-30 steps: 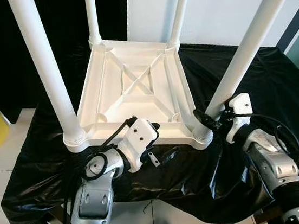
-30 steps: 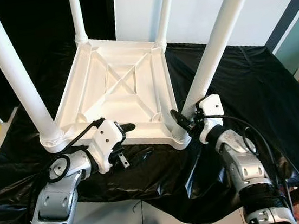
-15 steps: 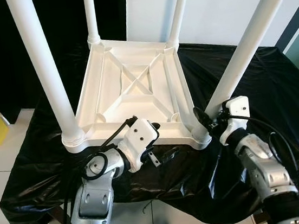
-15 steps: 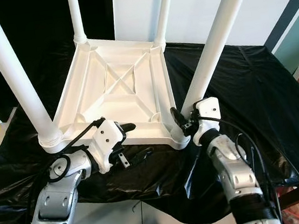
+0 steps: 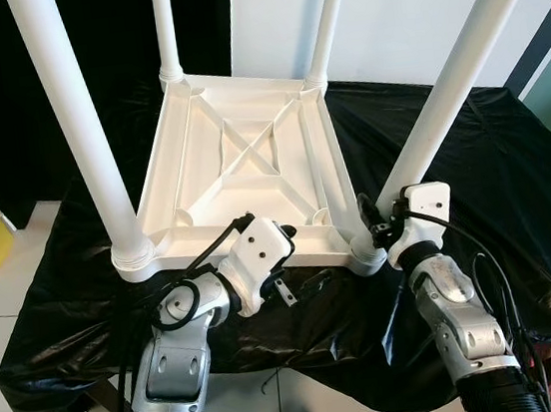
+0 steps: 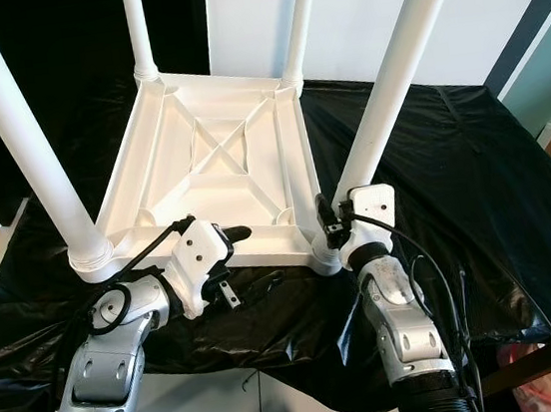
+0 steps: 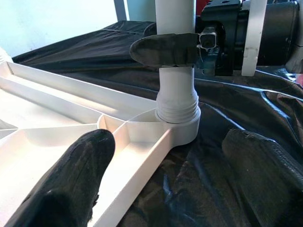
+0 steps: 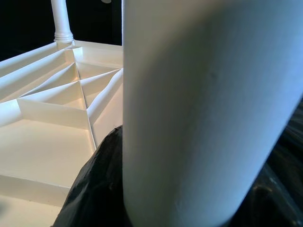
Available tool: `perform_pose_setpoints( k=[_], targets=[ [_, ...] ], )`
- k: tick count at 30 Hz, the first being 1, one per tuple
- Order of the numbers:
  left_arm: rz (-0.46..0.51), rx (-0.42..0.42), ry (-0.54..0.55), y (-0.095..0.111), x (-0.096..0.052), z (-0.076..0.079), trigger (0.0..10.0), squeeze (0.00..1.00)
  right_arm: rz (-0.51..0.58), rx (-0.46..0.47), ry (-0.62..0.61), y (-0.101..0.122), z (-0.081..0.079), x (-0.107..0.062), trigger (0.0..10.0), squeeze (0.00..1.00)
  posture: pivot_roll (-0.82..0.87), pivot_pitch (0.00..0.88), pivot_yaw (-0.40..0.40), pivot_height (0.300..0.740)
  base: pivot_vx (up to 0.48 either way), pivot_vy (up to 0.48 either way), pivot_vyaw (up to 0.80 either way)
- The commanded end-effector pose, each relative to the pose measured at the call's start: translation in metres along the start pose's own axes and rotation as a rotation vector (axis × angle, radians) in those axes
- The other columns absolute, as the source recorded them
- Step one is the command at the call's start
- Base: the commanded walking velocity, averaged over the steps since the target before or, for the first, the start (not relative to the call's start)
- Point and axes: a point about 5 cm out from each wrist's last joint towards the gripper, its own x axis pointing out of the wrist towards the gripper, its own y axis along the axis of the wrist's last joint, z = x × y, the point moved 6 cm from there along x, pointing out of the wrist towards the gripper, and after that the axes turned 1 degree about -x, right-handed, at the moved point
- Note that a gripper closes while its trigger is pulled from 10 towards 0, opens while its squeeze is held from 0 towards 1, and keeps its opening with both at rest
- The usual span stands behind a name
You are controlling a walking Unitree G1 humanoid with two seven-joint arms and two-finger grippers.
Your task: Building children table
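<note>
Tabletop (image 5: 241,170): lay upside down on the black cloth (image 5: 472,172), 4 legs up.
Right pincer (image 5: 376,224): clamped on the near-right leg (image 5: 428,137) just above its socket.
Left pincer (image 7: 161,182): fingers apart, straddling the near rim.
Advice: twist evenly, keep the leg upright, brace the tabletop.

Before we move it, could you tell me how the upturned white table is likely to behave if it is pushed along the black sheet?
The table looks like hollow ribbed plastic, so probably light and stiff. Its flat top lies on the glossy black sheet, so it may slide easily or drag the sheet into folds. The tall legs give leverage; pushing high up, it might tip.
</note>
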Motion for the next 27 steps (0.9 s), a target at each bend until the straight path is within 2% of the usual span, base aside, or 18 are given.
perform_pose_setpoints(
  k=[1,18,19,20,27],
  targets=[
    [0.022,0.011,0.128,0.006,0.003,-0.012,10.0,0.0,-0.066,-0.002,-0.004,-0.015,-0.002,-0.003,10.0,0.0,0.19,0.022,-0.185,0.74,0.0,0.0,0.0],
    [0.021,0.008,0.126,0.006,0.003,-0.008,10.0,0.0,-0.053,-0.014,0.0,-0.011,-0.005,-0.004,10.0,0.0,0.2,0.028,-0.19,0.74,0.0,0.0,0.0],
    [0.021,0.007,0.126,0.006,0.003,-0.008,10.0,0.0,-0.049,-0.017,0.0,-0.01,-0.005,-0.004,10.0,0.38,0.2,0.028,-0.19,0.74,0.0,0.0,0.0],
    [0.022,0.007,0.127,0.006,0.003,-0.008,10.0,0.0,-0.042,-0.022,0.01,-0.008,-0.005,-0.004,10.0,1.0,0.2,0.03,-0.193,0.74,0.0,0.0,0.0],
    [0.024,0.004,0.127,0.006,0.004,-0.008,10.0,0.0,-0.013,-0.025,0.041,-0.001,-0.005,-0.004,10.0,1.0,0.19,0.034,-0.195,0.74,0.0,0.0,0.0]
  ],
)
